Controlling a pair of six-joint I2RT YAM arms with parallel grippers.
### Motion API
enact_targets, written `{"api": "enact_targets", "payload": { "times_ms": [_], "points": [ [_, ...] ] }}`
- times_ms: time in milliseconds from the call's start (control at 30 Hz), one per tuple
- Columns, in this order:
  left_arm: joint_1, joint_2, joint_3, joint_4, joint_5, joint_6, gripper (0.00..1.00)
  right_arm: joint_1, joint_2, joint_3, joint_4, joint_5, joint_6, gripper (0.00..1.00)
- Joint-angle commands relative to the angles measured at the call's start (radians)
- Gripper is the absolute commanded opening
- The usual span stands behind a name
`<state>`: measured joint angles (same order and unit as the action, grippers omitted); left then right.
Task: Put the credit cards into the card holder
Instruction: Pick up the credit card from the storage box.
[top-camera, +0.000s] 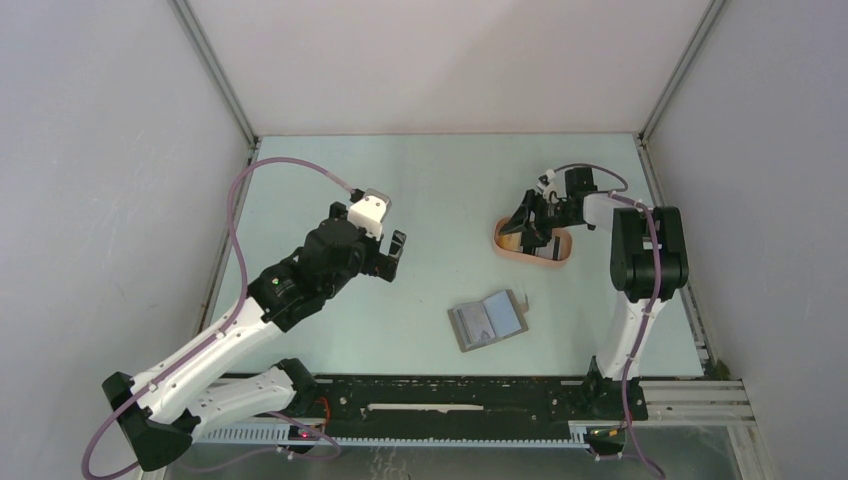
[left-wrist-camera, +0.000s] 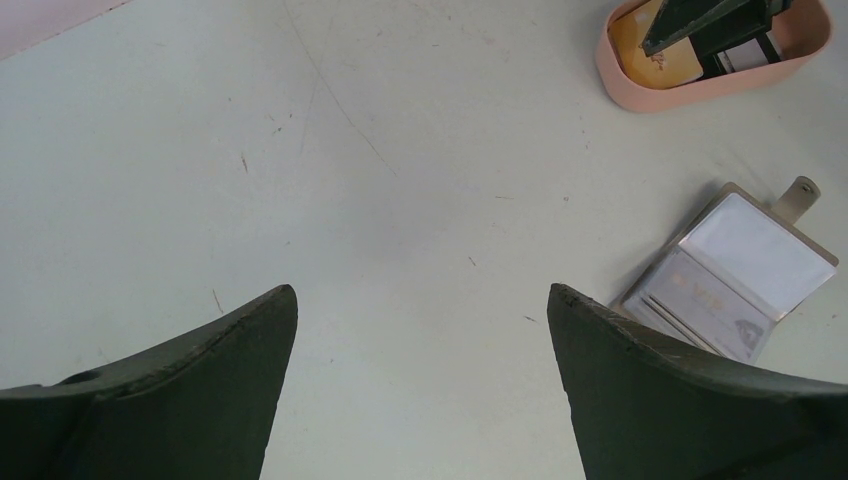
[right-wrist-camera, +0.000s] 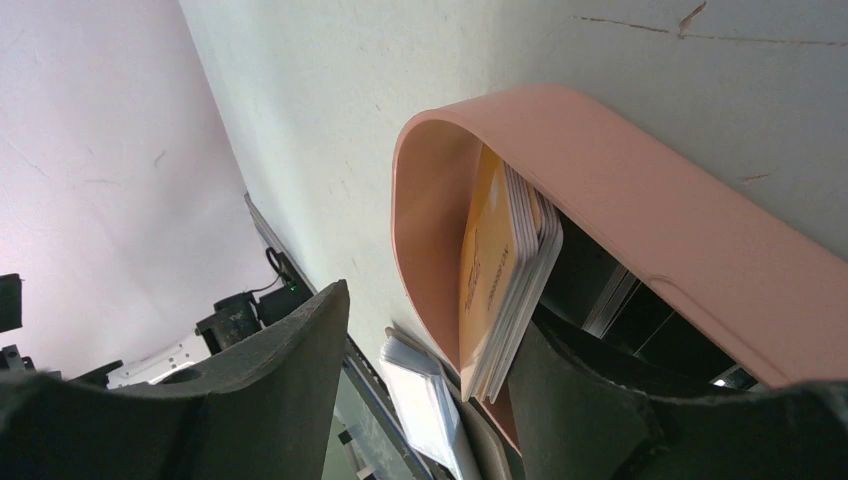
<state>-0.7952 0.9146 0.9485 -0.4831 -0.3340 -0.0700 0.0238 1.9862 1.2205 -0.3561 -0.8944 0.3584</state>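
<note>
Plastic, thin and stiff, the credit cards (right-wrist-camera: 525, 270) stand on edge as a small stack in the peach tray (right-wrist-camera: 640, 200), orange-yellow card (right-wrist-camera: 485, 270) outermost. They should be light and slick, likely to fan or slip, so pinching the flat faces near a short edge looks safest. The right gripper (right-wrist-camera: 435, 320) stands half-wide astride the stack and the tray's end wall, apparently not yet clamped. The grey card holder (top-camera: 487, 320) lies open at seven o'clock from the tray. The left gripper (left-wrist-camera: 420, 320) hangs wide apart over bare table (left-wrist-camera: 400, 150). Print on the orange card is too blurred to read.
</note>
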Motion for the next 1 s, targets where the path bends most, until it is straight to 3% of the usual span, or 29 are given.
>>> {"api": "enact_targets", "payload": {
  "times_ms": [0, 800, 967],
  "points": [
    [0.007, 0.0, -0.02, 0.003, 0.006, 0.018, 1.0, -0.017, -0.04, 0.027, 0.009, -0.064, 0.02, 0.65],
    [0.007, 0.009, -0.02, -0.004, 0.001, 0.018, 1.0, -0.078, -0.037, 0.028, -0.062, -0.075, -0.037, 0.6],
    [0.007, 0.009, -0.02, -0.003, 0.004, 0.018, 1.0, -0.093, -0.035, 0.028, -0.081, -0.044, -0.051, 0.53]
  ]
}}
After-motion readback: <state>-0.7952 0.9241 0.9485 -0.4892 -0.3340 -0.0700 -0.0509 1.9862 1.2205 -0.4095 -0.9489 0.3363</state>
